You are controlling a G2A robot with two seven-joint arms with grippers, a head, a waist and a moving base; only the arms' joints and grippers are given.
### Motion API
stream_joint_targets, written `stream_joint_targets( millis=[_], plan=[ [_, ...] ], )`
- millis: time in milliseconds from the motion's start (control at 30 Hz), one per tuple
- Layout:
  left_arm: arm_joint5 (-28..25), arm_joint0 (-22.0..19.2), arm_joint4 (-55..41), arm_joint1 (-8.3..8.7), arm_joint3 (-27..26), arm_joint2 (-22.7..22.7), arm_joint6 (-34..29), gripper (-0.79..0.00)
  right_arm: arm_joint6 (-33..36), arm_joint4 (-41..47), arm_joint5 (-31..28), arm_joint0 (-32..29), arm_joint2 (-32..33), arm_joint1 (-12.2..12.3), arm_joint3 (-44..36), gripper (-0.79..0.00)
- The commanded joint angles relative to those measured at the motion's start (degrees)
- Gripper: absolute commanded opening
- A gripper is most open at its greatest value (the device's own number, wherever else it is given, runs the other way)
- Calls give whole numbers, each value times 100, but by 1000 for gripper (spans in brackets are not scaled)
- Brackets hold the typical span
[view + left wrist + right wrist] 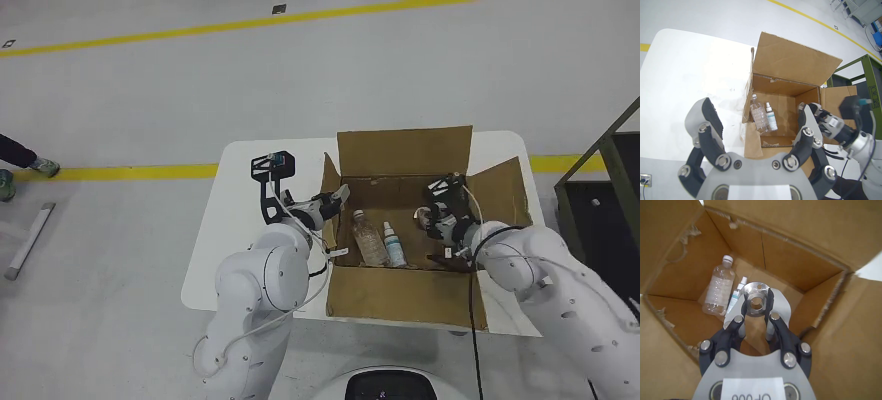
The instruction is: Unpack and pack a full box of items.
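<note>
Cardboard box (pixel 405 150), flaps open, standing on the 3 o'clock half of a white table (pixel 250 210), seen from above. On its floor, toward 9 o'clock, a clear plastic bottle (pixel 367 240) and a small spray bottle (pixel 393 245) lie side by side. My right claw (pixel 756 298), at the box's 3 o'clock side, is clamped on a steel flange (pixel 753 286) above the floor. My left claw (pixel 755 109) hovers by the 9 o'clock wall, spread wide and empty. I judge the job part done. Whether the flange is going in or coming out, I cannot tell.
</note>
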Motion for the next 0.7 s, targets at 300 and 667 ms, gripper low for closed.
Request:
stream_joint_targets(
  millis=[300,667],
  plan=[
    [0,0,0,0,0,0,0,0,-49,108,239,1098,-1139,-425,1680,-785],
    [0,0,0,0,0,0,0,0,-46,213,230,1314,-1178,-556,1929,-422]
  ],
)
